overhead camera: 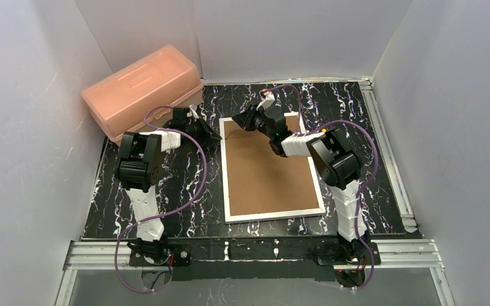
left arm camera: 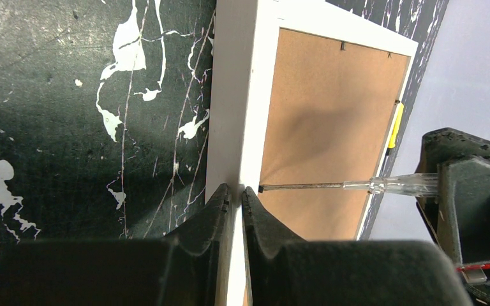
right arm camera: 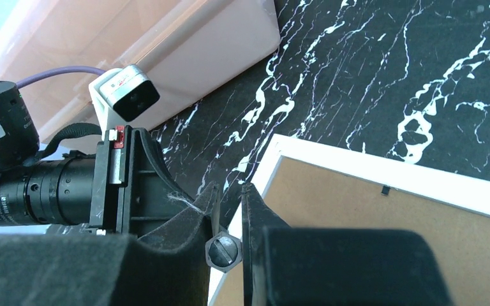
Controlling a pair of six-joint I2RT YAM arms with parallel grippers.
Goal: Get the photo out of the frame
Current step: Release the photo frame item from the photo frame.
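The frame (overhead camera: 271, 169) lies face down in the middle of the table, brown backing board up, thin white border all round. The photo is hidden under the board. My left gripper (overhead camera: 215, 136) is at the frame's far left corner. In the left wrist view it (left arm camera: 235, 191) is shut on the white border (left arm camera: 242, 95). My right gripper (overhead camera: 237, 122) hovers over the same corner, shut on a screwdriver (right arm camera: 222, 250). The screwdriver's shaft (left arm camera: 312, 187) reaches across the board, and its tip sits at the board's left edge beside the left fingers.
A pink plastic box (overhead camera: 141, 90) stands at the back left, close behind the left arm. Small black tabs (left arm camera: 343, 46) hold the board along the frame's edge. White walls close in the black marbled table (overhead camera: 166, 191) on three sides.
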